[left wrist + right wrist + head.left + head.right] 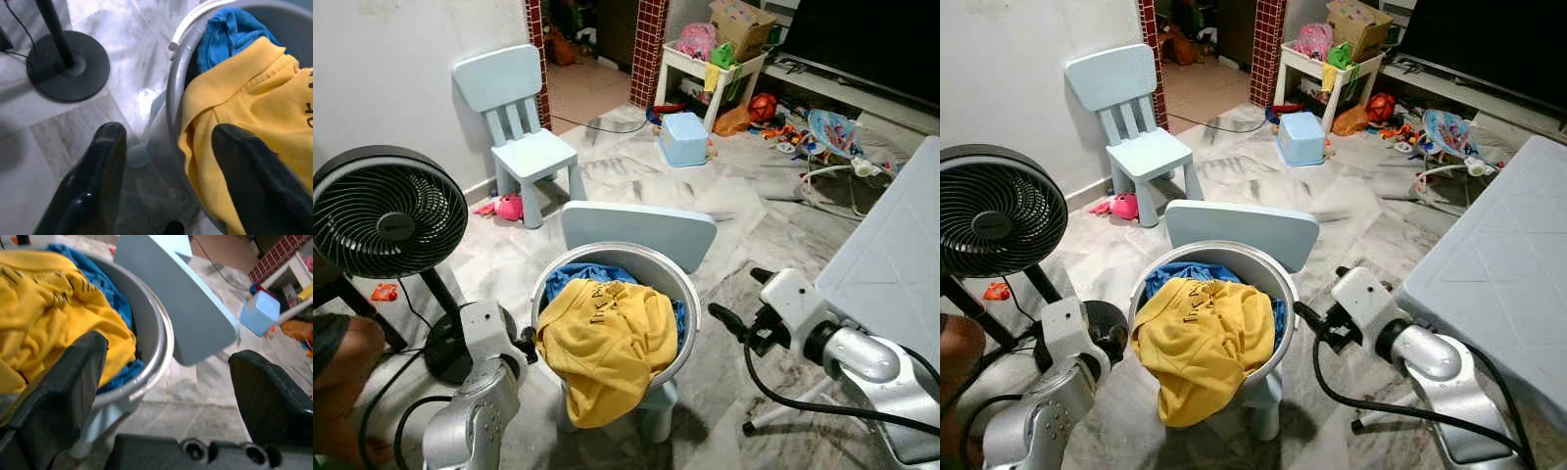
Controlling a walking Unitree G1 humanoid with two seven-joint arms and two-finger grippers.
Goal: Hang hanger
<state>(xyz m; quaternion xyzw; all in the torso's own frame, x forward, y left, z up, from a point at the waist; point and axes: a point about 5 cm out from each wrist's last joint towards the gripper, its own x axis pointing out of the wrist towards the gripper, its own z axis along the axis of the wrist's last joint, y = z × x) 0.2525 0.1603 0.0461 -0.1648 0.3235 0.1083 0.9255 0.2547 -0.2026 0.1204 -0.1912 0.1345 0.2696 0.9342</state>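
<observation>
A grey basin (pixel 689 311) rests on the seat of a small pale-blue chair (pixel 636 231). In it lie a yellow shirt (pixel 607 338) and, under it, a blue cloth (pixel 576 277); part of the shirt drapes over the front rim. My left gripper (pixel 526 347) is open at the basin's left rim. In the left wrist view, one of its fingers (pixel 264 181) lies over the yellow shirt (pixel 254 98) and the other is outside the rim. My right gripper (pixel 740 296) is open just to the right of the basin, level with its rim (pixel 164 347).
A black standing fan (pixel 386 211) is close on the left, its base (pixel 68 66) beside the basin. A person (pixel 337 377) crouches at the lower left. A pale quilted surface (pixel 891 255) fills the right. A second blue chair (pixel 514 108), a blue box (pixel 685 137) and toys lie beyond.
</observation>
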